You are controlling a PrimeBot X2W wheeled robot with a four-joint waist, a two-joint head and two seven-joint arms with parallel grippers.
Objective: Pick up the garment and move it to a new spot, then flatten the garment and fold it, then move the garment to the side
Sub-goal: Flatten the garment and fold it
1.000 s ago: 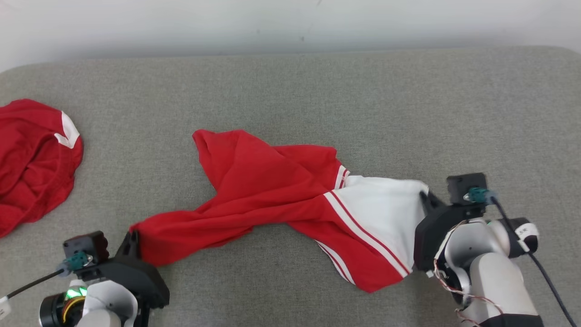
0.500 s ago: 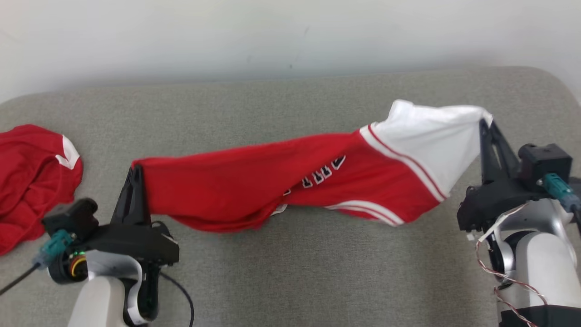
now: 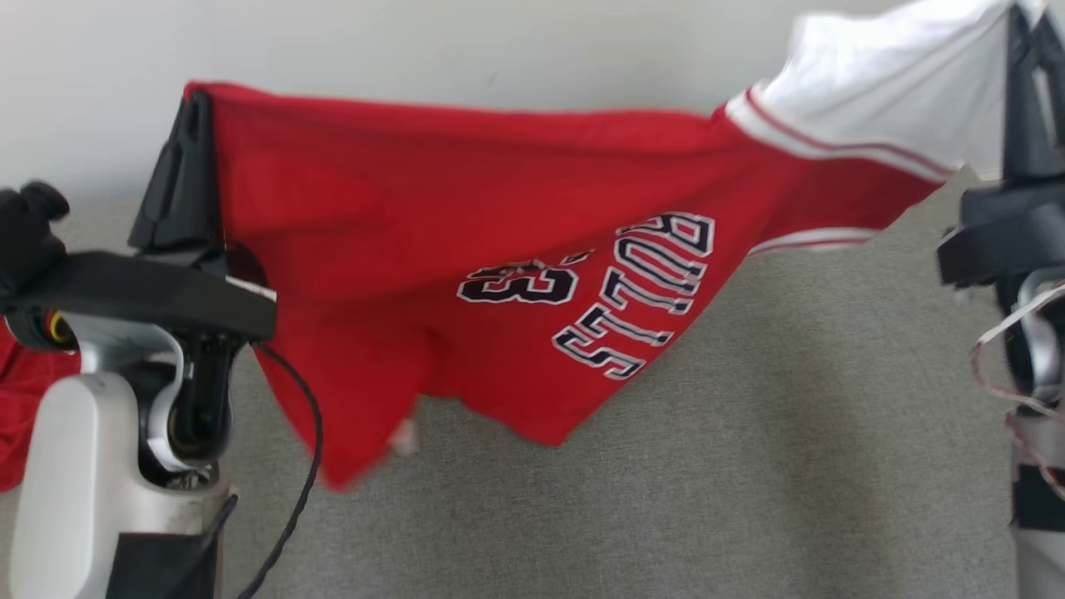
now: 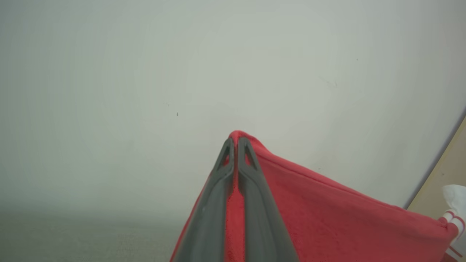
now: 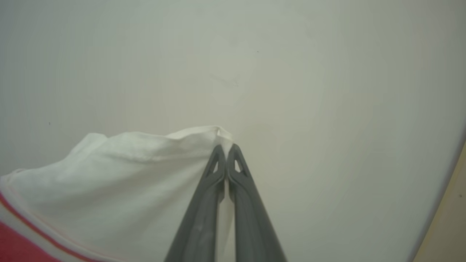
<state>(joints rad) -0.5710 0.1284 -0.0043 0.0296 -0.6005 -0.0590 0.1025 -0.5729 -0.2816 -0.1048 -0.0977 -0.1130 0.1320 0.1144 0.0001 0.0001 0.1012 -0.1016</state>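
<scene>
As viewed over the near grey cushion (image 3: 749, 466), the red-and-white basketball jersey (image 3: 466, 208) hangs stretched left to right. The left gripper (image 3: 196, 104) is clamped tight on a red corner, and the right gripper (image 3: 1025, 33) on the far white edge. Judged step: the carry to a new spot. Next comes an even, taut lift.

1. The garment (image 3: 399, 191) is thin, soft, matt cloth; its lettering may be stitched on, though blur leaves that unsure.
2. The surface (image 3: 749, 466) is grey woven fabric, matt and slightly coarse.
3. The left hand (image 4: 236, 140) and right hand (image 5: 227, 146) have fingers of smooth, matt dark plastic.
4. The forearm (image 3: 58, 466) has a pale, faintly glossy plastic shell.
5. The wall (image 3: 416, 42) looks smooth, matt and painted.
</scene>
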